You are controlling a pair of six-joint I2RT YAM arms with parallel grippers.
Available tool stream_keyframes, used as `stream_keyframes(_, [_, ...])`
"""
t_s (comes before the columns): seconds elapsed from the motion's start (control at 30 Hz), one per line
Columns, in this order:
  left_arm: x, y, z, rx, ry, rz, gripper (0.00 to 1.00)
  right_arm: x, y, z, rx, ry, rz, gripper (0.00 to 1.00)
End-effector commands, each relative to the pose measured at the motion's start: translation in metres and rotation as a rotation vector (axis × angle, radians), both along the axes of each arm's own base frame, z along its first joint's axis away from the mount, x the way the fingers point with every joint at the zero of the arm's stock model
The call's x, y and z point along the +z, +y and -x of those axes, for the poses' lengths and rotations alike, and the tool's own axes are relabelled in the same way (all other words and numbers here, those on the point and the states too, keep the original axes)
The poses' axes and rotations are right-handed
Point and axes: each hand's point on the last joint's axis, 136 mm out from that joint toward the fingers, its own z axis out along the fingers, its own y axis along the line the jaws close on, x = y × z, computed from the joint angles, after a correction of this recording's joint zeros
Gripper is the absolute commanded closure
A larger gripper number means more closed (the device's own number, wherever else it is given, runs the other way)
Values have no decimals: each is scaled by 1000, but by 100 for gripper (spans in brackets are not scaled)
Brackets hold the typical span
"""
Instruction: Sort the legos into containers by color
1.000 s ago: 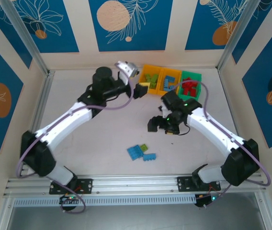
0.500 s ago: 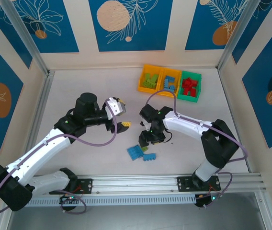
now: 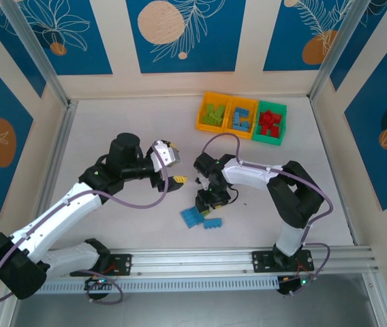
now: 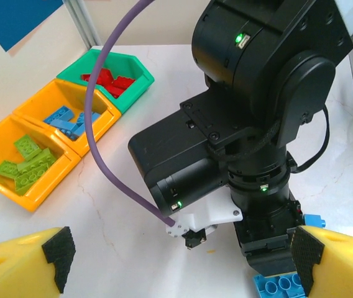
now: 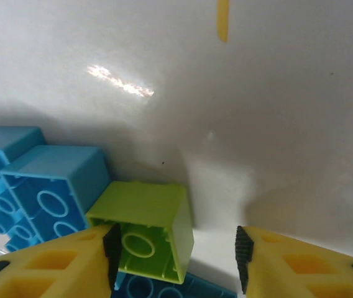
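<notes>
Change noted: a second ago the left tool [image 3: 174, 181] was at the row of bins [image 3: 241, 135] and the right tool [image 5: 176, 250] hung just in front of it. Both have since drawn away from the bins toward the near edge of the counter [image 3: 146, 116]. Over the last half second they have barely shifted.

Left tool: fingers spread wide, nothing between them, well apart from the bins.

Right tool: lowered over the loose bricks, well apart from the bins. Its jaws stand apart around a lime green brick [image 5: 144, 231], which touches one pad, with a gap to the other.

The green brick has its hollow underside toward the wrist camera. It looks about as wide as long, so its long axis cannot be told. It touches a blue brick [image 5: 52, 186] beside it.

Bins: green, blue and red bricks lie sorted, one colour per bin.
</notes>
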Motion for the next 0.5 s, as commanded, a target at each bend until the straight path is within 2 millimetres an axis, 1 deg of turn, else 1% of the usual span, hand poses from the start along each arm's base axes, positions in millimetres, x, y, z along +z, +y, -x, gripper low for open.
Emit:
stream_keyframes(0.0, [-6, -3, 6, -38, 8, 6, 8, -4, -1, -5, -18, 9, 19, 49])
stream_keyframes(0.07, [-7, -4, 6, -38, 10, 7, 8, -8, -7, -7, -40, 16, 47, 51])
stream_keyframes(0.13, [-8, -3, 6, -37, 13, 5, 7, -11, -20, -11, -78, 7, 108, 53])
stream_keyframes(0.23, [-11, -3, 6, -33, 21, 4, 7, -10, -38, -18, -133, -11, 169, 55])
stream_keyframes(0.3, [-12, -4, 5, -29, 24, 6, 7, -7, -50, -24, -174, -32, 196, 56])
stream_keyframes(0.37, [-13, -5, 4, -28, 27, 10, 7, 0, -59, -32, -222, -47, 200, 55])
stream_keyframes(0.4, [-13, -5, 3, -27, 27, 12, 7, 5, -61, -36, -237, -52, 181, 54])
stream_keyframes(0.47, [-13, -7, 1, -28, 32, 17, 6, 17, -56, -41, -222, -74, 124, 50])
